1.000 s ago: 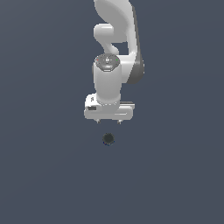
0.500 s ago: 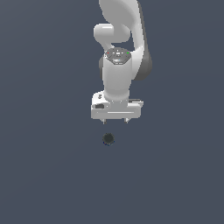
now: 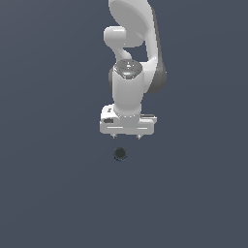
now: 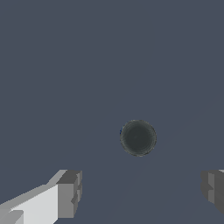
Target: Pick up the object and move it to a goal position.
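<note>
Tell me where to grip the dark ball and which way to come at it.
Grip the ball across its widest middle, coming straight down from above. It is round, so no side is favoured, and it lies free on the floor. The gripper is open, its fingers spread wider than the ball.

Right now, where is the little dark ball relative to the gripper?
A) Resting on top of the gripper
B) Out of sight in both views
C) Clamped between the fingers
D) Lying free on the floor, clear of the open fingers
D: the ball lies alone on the floor, the gripper is apart from it, and its fingers are spread wide and touch nothing.
</note>
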`<state>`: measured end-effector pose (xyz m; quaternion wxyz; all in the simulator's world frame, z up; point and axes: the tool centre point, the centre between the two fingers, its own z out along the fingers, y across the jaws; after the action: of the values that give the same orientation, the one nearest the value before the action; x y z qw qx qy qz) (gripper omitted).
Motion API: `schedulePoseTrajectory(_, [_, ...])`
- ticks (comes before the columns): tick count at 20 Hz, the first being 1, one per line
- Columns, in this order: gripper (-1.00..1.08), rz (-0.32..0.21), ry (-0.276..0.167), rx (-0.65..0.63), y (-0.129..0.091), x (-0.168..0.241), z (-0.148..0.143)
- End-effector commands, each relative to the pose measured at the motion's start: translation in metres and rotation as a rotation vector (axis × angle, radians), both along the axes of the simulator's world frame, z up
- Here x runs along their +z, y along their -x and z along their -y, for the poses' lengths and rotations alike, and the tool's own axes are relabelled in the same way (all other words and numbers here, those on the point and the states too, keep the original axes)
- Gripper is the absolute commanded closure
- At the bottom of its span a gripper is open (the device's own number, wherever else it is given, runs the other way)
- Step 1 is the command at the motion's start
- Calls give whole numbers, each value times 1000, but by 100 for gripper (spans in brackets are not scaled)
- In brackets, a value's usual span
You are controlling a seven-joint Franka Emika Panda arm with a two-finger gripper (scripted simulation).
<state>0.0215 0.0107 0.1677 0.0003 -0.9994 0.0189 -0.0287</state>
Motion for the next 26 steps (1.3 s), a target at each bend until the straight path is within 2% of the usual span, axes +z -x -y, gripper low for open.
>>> schedulePoseTrajectory(1, [-92, -6, -4, -40, -1, -9, 2])
schedulePoseTrajectory(15, [-92, -47, -16, -374, -6, -84, 23])
schedulePoseTrajectory(21, [-92, -55, -14, -445, -5, -101, 28])
schedulePoseTrajectory(26, [-92, -57, -14, -454, -5, -103, 29])
